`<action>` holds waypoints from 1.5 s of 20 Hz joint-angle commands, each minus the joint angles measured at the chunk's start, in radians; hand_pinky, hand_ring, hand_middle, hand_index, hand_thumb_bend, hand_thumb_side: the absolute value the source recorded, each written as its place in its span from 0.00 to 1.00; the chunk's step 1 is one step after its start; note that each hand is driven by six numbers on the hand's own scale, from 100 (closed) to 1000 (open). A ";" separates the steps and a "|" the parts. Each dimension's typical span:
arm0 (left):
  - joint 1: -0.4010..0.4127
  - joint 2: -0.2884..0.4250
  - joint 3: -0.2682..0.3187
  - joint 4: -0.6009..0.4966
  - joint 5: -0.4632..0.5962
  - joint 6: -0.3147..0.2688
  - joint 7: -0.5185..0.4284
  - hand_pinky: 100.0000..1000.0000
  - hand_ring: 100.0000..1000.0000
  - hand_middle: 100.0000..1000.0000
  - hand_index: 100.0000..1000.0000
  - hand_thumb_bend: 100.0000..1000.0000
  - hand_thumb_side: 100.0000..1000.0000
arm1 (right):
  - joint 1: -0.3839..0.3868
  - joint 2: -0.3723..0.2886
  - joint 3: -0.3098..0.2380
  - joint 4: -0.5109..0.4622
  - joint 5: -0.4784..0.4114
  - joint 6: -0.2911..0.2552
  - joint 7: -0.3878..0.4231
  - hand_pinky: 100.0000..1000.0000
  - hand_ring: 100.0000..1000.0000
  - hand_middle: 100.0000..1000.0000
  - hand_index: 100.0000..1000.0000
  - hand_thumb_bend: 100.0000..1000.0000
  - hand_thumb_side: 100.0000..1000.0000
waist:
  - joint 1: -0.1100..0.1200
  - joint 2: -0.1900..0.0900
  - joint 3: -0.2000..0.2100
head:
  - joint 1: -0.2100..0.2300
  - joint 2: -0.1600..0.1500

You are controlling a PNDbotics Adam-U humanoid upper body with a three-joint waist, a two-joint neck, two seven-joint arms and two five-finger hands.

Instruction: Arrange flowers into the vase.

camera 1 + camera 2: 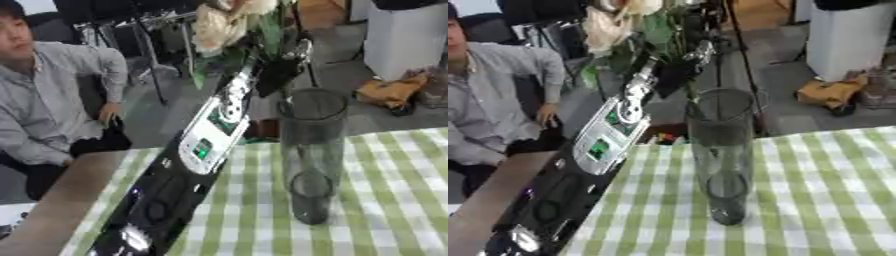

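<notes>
A tall clear glass vase (311, 150) stands upright on the green-and-white checked tablecloth (394, 200), and I see nothing inside it. My left arm reaches from the lower left up past the vase. My left hand (278, 72) hovers just above and behind the vase's rim, its fingers curled round the stems of a bunch of cream flowers (219, 25) with green leaves. The blooms stand up and to the left of the hand. The stems below the hand are hard to make out. My right hand does not show in either view.
The cloth ends at a bare wooden strip (52, 210) along the table's left side. A small dark and red thing (262, 129) lies at the far table edge behind the vase. Beyond the table are a white cabinet (407, 40), an orange bag (389, 90) and chairs.
</notes>
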 commanded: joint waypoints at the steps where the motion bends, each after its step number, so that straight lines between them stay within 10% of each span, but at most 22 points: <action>1: -0.015 0.026 0.011 -0.019 0.017 -0.003 0.003 0.48 0.77 0.73 0.92 0.07 0.72 | -0.009 -0.012 -0.009 -0.016 0.006 -0.001 -0.008 0.72 0.80 0.79 0.82 0.00 1.00 | -0.008 -0.033 -0.001 | 0.000 -0.006; 30: -0.014 0.080 -0.007 -0.007 -0.042 0.085 -0.312 0.69 0.90 0.91 1.00 0.18 0.82 | 0.006 -0.007 -0.003 -0.016 0.018 -0.001 -0.032 0.71 0.79 0.79 0.81 0.00 1.00 | 0.014 -0.069 0.026 | -0.015 0.024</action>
